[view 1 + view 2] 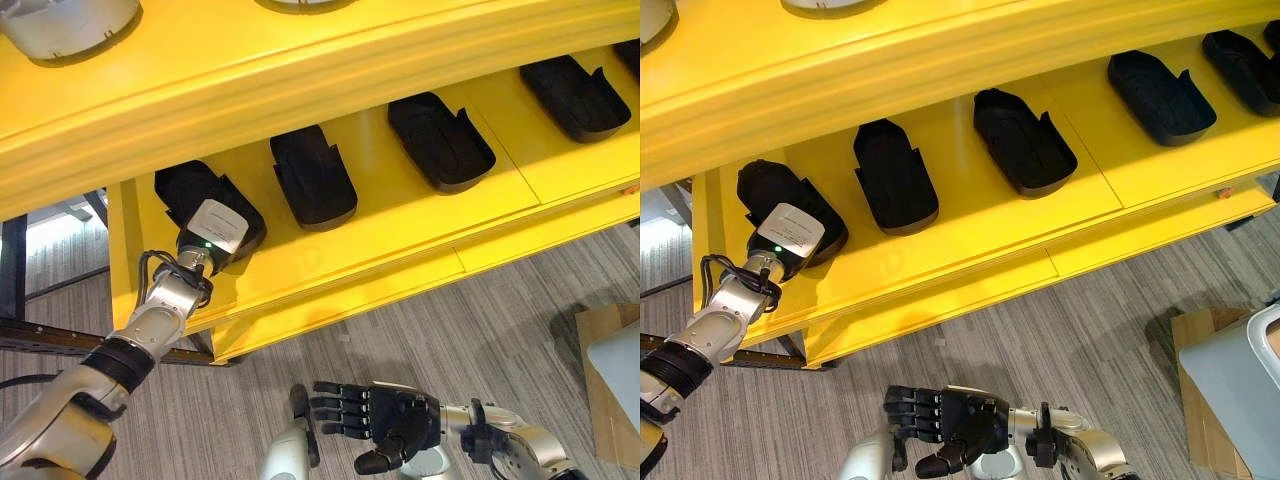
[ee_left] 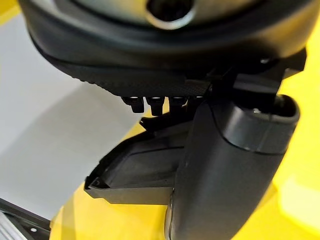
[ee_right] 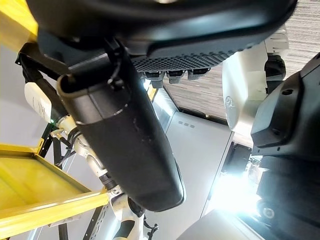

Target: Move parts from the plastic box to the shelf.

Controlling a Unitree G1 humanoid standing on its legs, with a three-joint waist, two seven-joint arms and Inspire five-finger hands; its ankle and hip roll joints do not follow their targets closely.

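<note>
Several black moulded parts lie in a row on the yellow shelf's lower level (image 1: 400,225). My left arm reaches up to the leftmost part (image 1: 185,188), and its white wrist box (image 1: 217,226) covers the hand there. In the left wrist view my left hand (image 2: 150,60) hangs over that part (image 2: 135,172); its thumb (image 2: 225,175) is straight beside the part and nothing is clasped. The second part (image 1: 313,178), third part (image 1: 440,140) and fourth part (image 1: 575,97) lie further right. My right hand (image 1: 385,415) hovers high over the floor, fingers straight and empty.
Pale round objects (image 1: 70,25) stand on the upper shelf level. A thick yellow front rail (image 1: 330,85) overhangs the lower level. At the right a pale grey box (image 1: 1240,385) rests on cardboard (image 1: 1190,400). Grey plank floor (image 1: 450,330) lies below the shelf.
</note>
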